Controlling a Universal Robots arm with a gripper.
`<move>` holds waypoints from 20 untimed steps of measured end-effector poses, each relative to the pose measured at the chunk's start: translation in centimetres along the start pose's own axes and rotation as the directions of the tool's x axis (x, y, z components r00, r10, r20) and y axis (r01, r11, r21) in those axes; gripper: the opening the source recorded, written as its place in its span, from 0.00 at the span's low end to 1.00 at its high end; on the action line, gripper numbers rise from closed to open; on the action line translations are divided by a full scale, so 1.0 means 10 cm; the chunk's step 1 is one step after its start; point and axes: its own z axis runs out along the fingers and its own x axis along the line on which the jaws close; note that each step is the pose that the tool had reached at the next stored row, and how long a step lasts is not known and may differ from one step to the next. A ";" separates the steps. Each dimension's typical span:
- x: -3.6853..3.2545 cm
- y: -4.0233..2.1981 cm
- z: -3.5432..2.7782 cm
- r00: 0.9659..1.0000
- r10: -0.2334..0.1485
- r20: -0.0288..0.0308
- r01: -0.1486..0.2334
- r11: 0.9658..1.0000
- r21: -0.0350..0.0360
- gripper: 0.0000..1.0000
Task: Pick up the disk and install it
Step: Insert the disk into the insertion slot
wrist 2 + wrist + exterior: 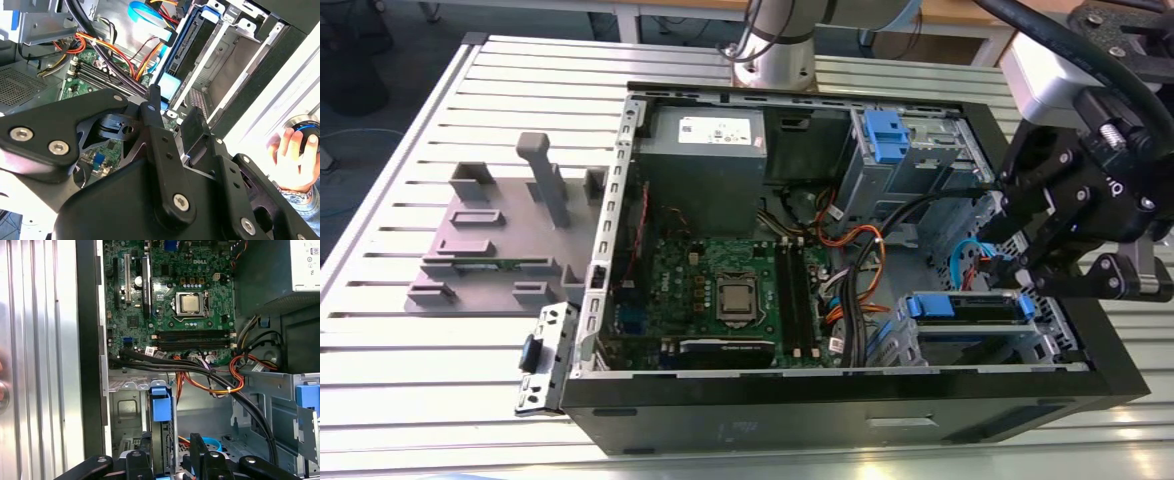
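Note:
The disk (970, 306), silver-grey in its blue carrier, sits in the lower drive bay at the exterior view's right corner of the open computer case (634, 200). My gripper (1023, 272) hangs just above it. In the first wrist view the disk's blue tab (162, 403) shows its broad face beyond the tips of the two black fingers (141, 460). The second wrist view has the disk (186, 47) lying in its metal slot just beyond my gripper (172, 114). The fingers stand open and grip nothing.
Orange and black cables (857, 250) run beside the bay, over the motherboard (734, 290). A second blue-tabbed drive cage (887, 135) and the grey power supply (707, 135) stand at the back. A grey stand (507, 230) lies at the exterior view's left. A person's hand (295, 145) rests outside the case.

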 end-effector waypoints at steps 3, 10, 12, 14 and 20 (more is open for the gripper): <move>-0.006 0.000 0.001 1.000 0.000 0.000 0.000 1.000 0.000 0.44; -0.020 0.001 0.002 1.000 0.000 0.000 0.000 1.000 0.000 0.44; -0.023 0.001 0.002 1.000 0.000 0.000 0.000 1.000 0.000 0.44; -0.027 0.002 0.003 1.000 0.000 0.000 0.000 1.000 0.000 0.44; -0.039 0.002 0.004 1.000 0.000 0.000 0.000 1.000 0.000 0.44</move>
